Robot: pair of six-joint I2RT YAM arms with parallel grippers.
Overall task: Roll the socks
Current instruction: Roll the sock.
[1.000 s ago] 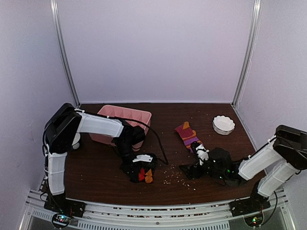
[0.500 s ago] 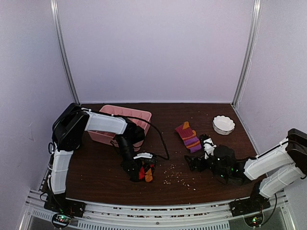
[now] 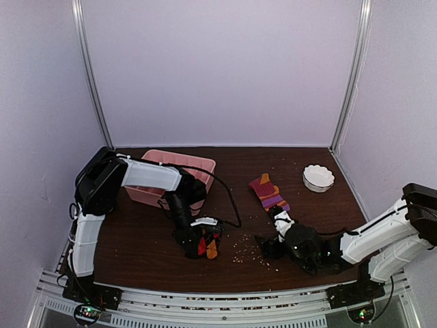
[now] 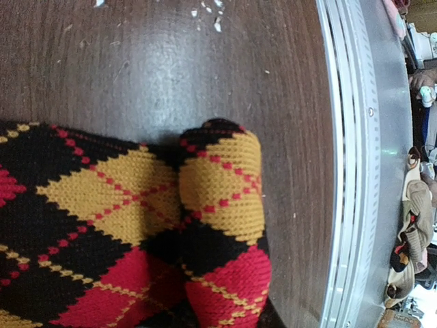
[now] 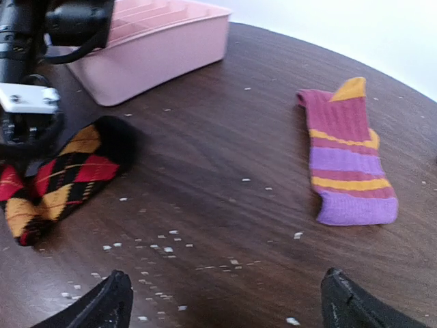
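Note:
A striped sock point(image 3: 268, 193) in purple, orange and dark red lies flat on the brown table, also in the right wrist view point(image 5: 348, 164). A black, yellow and red argyle sock point(image 3: 206, 246) lies near the front edge, folded over on itself point(image 4: 205, 205). My left gripper point(image 3: 196, 239) stands on the argyle sock's end and is shut on it; the fabric fills the lower left of the left wrist view and hides the fingers. My right gripper point(image 3: 272, 234) hovers low and open between the two socks, holding nothing, with its fingertips point(image 5: 113, 301) wide apart.
A pink compartment tray point(image 3: 177, 158) sits at the back left, behind the left arm. A white scalloped bowl point(image 3: 318, 178) stands at the back right. Pale crumbs point(image 3: 249, 254) are scattered between the grippers. The table's metal front rail point(image 4: 355, 171) runs close to the argyle sock.
My right gripper swung right, then came back left and toward the front, away from the striped sock, its jaws narrowing slightly. The left arm shifted early and now holds still on the argyle sock.

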